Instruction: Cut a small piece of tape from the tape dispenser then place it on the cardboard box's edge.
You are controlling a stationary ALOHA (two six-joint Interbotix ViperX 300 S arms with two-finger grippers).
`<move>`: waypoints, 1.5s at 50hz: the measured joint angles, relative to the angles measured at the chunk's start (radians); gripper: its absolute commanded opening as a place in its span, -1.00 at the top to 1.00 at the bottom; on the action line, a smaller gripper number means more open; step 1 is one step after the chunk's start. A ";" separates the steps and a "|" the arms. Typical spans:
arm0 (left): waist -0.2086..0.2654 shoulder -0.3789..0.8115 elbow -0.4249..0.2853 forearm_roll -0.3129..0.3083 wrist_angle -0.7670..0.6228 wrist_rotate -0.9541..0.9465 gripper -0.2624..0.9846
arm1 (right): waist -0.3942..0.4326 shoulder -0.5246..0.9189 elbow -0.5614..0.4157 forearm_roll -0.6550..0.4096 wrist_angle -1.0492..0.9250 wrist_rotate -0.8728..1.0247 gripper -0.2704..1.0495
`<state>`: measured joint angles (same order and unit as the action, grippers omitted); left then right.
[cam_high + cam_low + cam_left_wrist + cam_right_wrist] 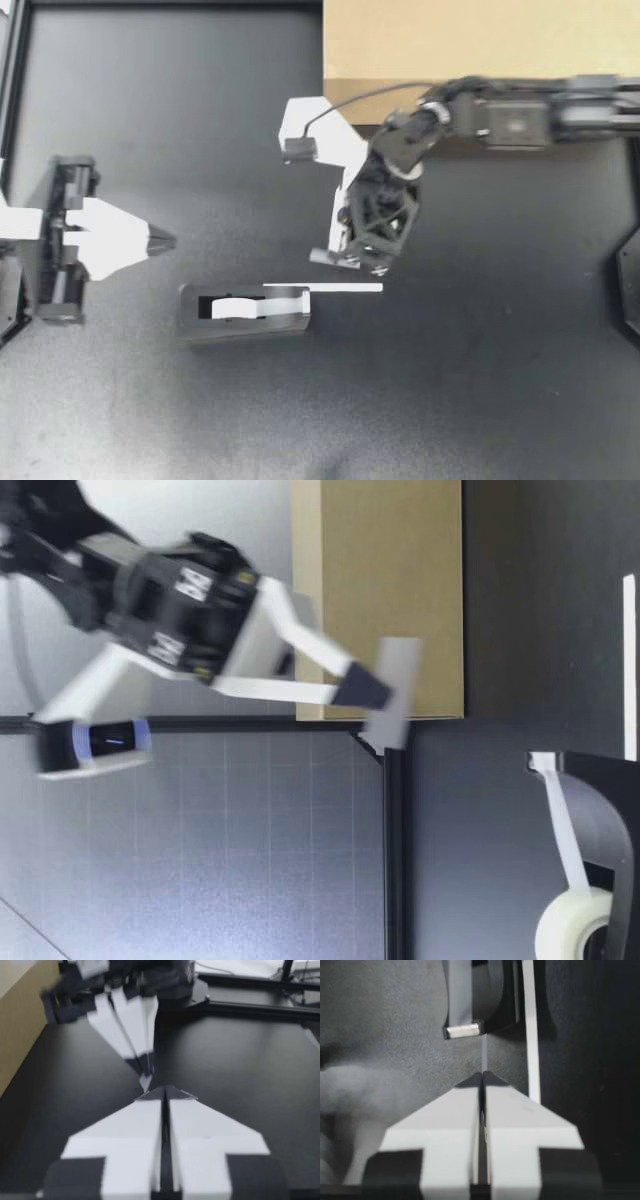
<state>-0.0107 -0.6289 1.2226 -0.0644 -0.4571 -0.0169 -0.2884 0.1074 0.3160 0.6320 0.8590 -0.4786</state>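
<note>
cardboard box [450, 40] one, dispenser [245, 315] one, tape [398, 695] in right tool [335, 252]

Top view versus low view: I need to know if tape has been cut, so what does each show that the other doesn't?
Only top: my left gripper, shut, apart from the dispenser. Both: a tape piece held by my right gripper, in the air, clear of the dispenser; right gripper, dispenser with its roll, box, white strip on the table.
</note>
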 measured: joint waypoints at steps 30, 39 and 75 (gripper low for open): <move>0.000 0.210 -0.077 -0.011 -0.179 0.000 -0.10 | 0.135 -0.041 -0.198 -0.419 0.048 0.189 0.72; 0.000 0.253 -0.092 -0.015 -0.222 0.002 -0.10 | 0.138 -0.011 -0.265 -0.442 0.071 0.195 0.72; 0.000 0.308 -0.120 -0.043 -0.255 0.015 -0.10 | 0.155 0.077 -0.403 -0.445 0.121 0.195 0.72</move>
<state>-0.0107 -0.3206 1.1029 -0.1074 -0.7118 -0.0015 -0.1335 0.1841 -0.0874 0.1871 0.9802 -0.2838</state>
